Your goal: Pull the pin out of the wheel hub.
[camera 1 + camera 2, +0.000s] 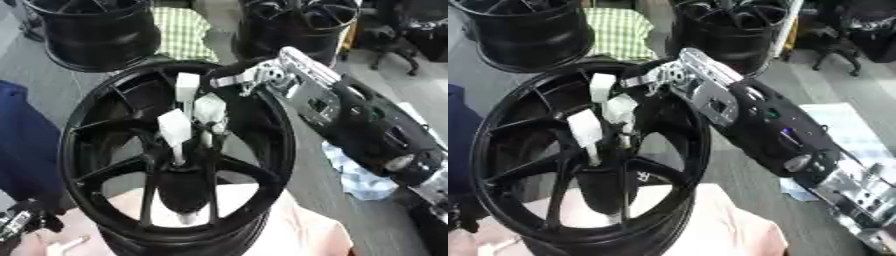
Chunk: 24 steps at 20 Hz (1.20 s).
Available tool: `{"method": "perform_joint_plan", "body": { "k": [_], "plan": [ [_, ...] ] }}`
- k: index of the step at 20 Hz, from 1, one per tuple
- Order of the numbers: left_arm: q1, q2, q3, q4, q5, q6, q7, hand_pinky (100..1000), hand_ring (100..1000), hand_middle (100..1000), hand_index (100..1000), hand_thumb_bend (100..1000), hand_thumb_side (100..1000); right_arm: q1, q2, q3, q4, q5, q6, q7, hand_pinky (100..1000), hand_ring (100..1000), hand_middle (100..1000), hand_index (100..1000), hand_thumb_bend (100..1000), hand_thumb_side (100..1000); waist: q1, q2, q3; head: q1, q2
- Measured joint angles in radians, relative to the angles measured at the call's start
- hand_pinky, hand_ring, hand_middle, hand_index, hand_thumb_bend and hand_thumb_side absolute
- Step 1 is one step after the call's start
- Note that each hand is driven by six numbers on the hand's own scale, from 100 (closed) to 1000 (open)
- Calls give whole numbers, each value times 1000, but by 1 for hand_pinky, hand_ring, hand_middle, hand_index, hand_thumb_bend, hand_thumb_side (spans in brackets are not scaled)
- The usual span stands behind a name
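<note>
A black spoked wheel hub [92, 125] stands tilted in the middle, resting on a pale pink pad [302, 230]. Three white block-headed pins stick up from its centre: one at the top [186, 86], one in the middle [210, 107] and one lower left [173, 127]. My right arm comes in from the right, and its hand [238, 78] hangs over the hub's upper rim, just right of the top and middle pins. Whether it touches a pin is hidden against the black spokes. My left hand [21, 220] shows only partly at the lower left corner, away from the hub.
Two more black wheels stand at the back, one on the left [96, 30] and one on the right [297, 22], with a green checked cloth [184, 30] between them. A dark blue mass [22, 145] lies left of the hub, a pale rag [359, 180] on the right.
</note>
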<state>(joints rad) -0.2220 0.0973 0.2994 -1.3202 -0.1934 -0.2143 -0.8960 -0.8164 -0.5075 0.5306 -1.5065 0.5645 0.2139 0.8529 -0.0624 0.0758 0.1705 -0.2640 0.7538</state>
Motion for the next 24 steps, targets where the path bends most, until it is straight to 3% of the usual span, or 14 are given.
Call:
{"method": "perform_joint_plan", "body": {
  "k": [8, 15, 24],
  "plan": [
    [0, 0, 0, -1, 0, 2, -1, 610, 573, 606, 857, 100, 840, 0, 0, 0, 0, -6, 1, -15, 828, 819, 749, 852, 173, 329, -1, 0, 1, -2, 0],
    [0, 0, 0, -6, 0, 3, 0, 609, 573, 606, 857, 100, 841, 0, 0, 0, 0, -11, 3, -23, 791, 738, 671, 826, 172, 325, -1, 0, 1, -3, -1],
    [0, 0, 0, -6, 0, 3, 0, 609, 572, 606, 857, 100, 842, 0, 0, -1, 6, -14, 11, -30, 790, 757, 741, 881, 201, 361, -1, 1, 2, -3, -1]
  ]
}}
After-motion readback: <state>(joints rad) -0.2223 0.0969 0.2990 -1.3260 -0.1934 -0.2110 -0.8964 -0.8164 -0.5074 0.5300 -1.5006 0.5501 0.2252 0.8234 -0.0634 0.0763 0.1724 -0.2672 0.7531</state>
